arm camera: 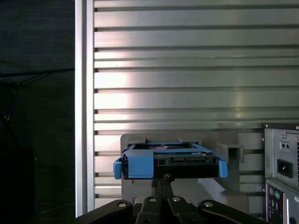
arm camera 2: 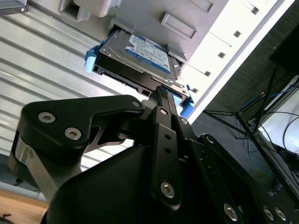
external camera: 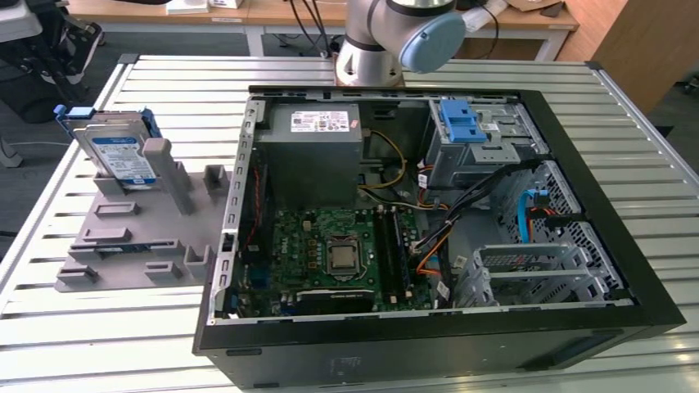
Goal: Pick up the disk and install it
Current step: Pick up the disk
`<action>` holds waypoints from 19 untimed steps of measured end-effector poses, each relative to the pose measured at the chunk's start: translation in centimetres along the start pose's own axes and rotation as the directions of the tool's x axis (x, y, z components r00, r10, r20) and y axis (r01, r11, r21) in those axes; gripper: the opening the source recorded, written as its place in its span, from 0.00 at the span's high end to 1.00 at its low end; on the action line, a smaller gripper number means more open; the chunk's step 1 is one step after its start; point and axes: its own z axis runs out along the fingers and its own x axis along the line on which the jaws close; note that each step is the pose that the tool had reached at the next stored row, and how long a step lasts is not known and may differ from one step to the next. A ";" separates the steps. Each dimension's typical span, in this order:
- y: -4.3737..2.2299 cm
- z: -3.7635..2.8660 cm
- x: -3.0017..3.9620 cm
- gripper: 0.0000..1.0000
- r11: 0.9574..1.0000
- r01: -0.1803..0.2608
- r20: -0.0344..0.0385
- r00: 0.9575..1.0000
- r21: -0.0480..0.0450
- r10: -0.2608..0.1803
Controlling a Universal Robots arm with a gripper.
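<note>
The disk point(external camera: 118, 151), silver-grey with a white-and-blue label and a blue frame, stands on edge in a grey holder point(external camera: 142, 237) at the exterior view's left, beside the open computer case point(external camera: 437, 332). In both wrist views it sits just past my fingertips: disk point(arm camera 2: 140, 58), disk point(arm camera: 170, 161). My gripper point(arm camera 2: 161, 91) points at the disk's edge with its fingers shut together and nothing between them. In the first wrist view the gripper point(arm camera: 163, 178) lines up with the disk's middle. The exterior view shows the gripper just above the disk, so there is a gap between the two.
The open case holds a grey power supply box point(external camera: 311, 135), a motherboard point(external camera: 339, 254), cables and a drive cage with a blue latch point(external camera: 461, 123). The case's rear point(arm camera: 280, 163) stands beside the holder. The slatted metal table's edge point(arm camera: 84, 93) lies just past the holder.
</note>
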 end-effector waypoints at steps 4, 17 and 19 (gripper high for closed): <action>0.00 0.00 0.00 0.89 1.000 0.003 0.000 1.000 0.000 -0.003; 0.01 0.00 0.00 0.89 0.999 0.049 -0.002 0.999 0.000 -0.049; 0.01 0.00 0.00 0.89 0.998 0.058 -0.002 0.998 0.000 -0.058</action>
